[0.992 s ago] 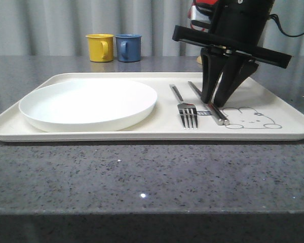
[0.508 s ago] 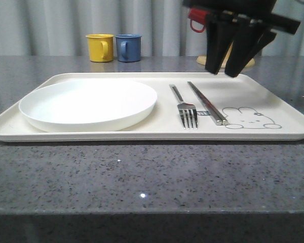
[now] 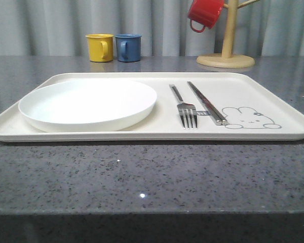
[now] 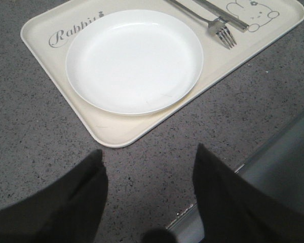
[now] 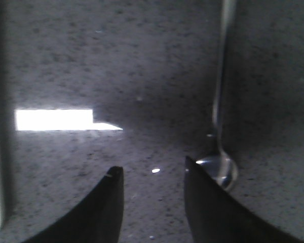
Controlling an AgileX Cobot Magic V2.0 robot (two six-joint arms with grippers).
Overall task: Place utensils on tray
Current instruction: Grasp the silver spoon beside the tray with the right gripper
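The cream tray (image 3: 273, 86) (image 4: 50, 55) with the rabbit drawing lies on the dark speckled table. On it a silver fork (image 3: 185, 109) (image 4: 220, 31) lies beside a pair of chopsticks (image 3: 206, 103) (image 4: 228, 16), right of the white plate. A silver spoon (image 5: 221, 152) lies on the bare table, its bowl just beside one fingertip of my right gripper (image 5: 153, 171), which is open and empty. My left gripper (image 4: 148, 152) hangs open and empty above the table near the tray's corner.
A round white plate (image 3: 88, 104) (image 4: 134, 61) fills the tray's left half. Yellow (image 3: 100, 47) and blue (image 3: 128, 47) mugs stand behind the tray. A red mug (image 3: 204, 13) hangs on a wooden mug tree (image 3: 226, 55) at back right. The table's edge (image 4: 253, 157) is near the left gripper.
In the front view my right gripper rose from the chopsticks on the tray, left them lying there, and moved up out of that view.
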